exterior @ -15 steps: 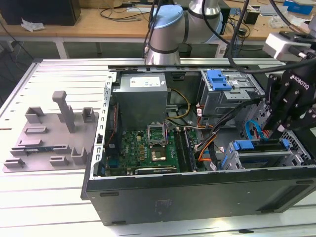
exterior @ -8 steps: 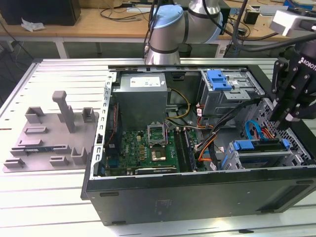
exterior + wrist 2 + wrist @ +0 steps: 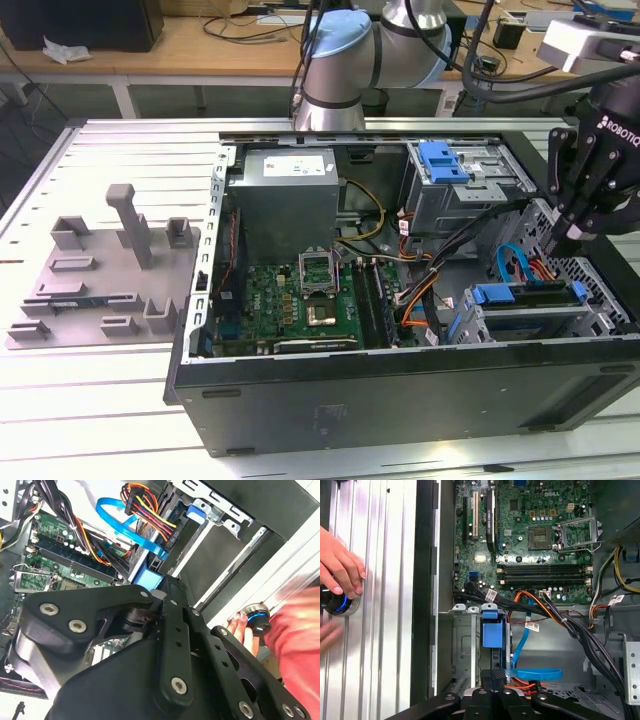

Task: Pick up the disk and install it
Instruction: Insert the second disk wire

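The disk [image 3: 525, 296] is sitting at the case's 4 o'clock; stiff, weighty, fragile, best gripped by its blue bracket. The end effector [image 3: 572, 232] is hovering above, its jaws closed.

cables [image 3: 440, 270] crowd the gap beside the drive bay [image 3: 525, 310].
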Motion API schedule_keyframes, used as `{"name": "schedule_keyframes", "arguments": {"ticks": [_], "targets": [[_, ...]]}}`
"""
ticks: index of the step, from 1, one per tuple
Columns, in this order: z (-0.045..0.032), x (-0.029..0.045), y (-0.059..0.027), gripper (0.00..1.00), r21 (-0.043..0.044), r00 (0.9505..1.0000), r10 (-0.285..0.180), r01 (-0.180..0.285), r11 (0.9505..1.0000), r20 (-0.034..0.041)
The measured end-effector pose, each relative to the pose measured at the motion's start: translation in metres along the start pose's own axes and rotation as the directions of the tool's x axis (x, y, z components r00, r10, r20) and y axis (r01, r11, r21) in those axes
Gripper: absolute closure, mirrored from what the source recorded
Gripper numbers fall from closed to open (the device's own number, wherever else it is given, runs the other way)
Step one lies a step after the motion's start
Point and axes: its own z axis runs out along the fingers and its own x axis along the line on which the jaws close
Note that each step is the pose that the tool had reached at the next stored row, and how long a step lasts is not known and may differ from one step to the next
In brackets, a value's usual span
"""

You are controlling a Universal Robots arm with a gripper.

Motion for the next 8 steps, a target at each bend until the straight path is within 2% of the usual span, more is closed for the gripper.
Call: {"name": "schedule_keyframes", "arguments": {"ticks": [8], "targets": [[0.0001,0.0,0.0009,0.89,0.0,1.0,0.0,0.0,1.0,-0.0022]]}}
